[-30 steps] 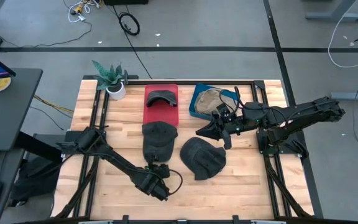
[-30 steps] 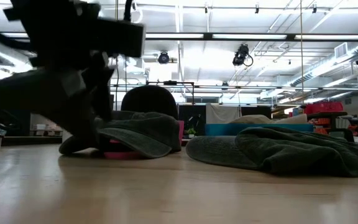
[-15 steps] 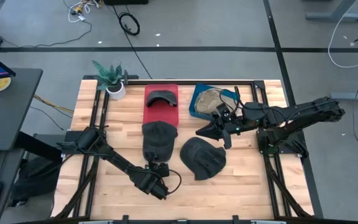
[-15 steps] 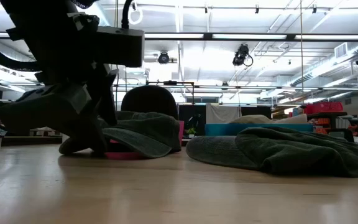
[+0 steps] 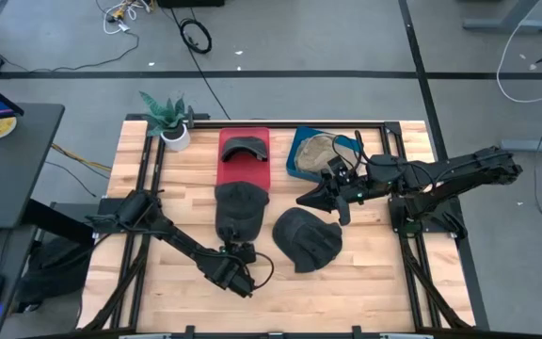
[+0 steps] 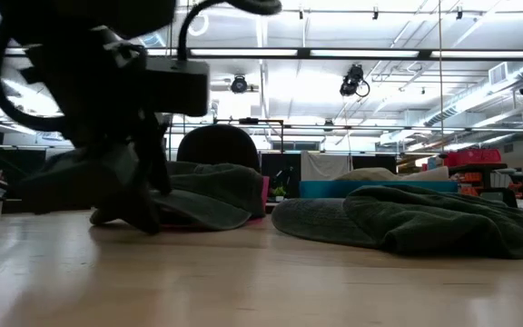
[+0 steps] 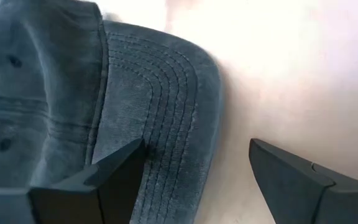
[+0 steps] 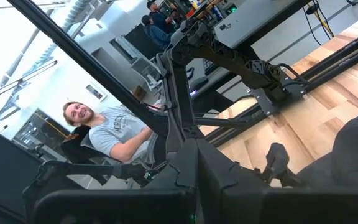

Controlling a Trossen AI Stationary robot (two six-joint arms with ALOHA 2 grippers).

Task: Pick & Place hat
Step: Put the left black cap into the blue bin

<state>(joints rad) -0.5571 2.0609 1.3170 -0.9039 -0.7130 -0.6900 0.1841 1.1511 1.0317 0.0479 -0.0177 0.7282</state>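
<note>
A dark grey cap [image 5: 240, 209] lies on the table with its crown toward the red tray [image 5: 244, 169] and its brim [image 7: 160, 118] toward the near edge. My left gripper [image 5: 241, 254] is low at the brim's near end and open [image 7: 194, 158]. One finger [image 7: 114, 171] is over the brim and the other [image 7: 291, 177] over bare wood. A second dark cap [image 5: 307, 238] lies to the right. My right gripper [image 5: 304, 199] hangs shut above the table, between that cap and the blue tray [image 5: 299, 155]. My left gripper comes at the cap's brim [image 7: 166, 149] low, from the table's near side. One finger overlaps the brim's edge in the wrist view; I cannot tell whether it touches the cloth.
Another dark cap [image 5: 243, 146] sits in the red tray, and a tan hat [image 5: 320, 146] in the blue tray. A potted plant [image 5: 169, 121] stands at the far left corner. Bare wood lies along the near edge. A person [image 8: 110, 137] shows beyond the table.
My left gripper has moved a little toward the far edge, closer to the cap's brim, and has tipped somewhat in the low view. The caps have stayed where they were.
</note>
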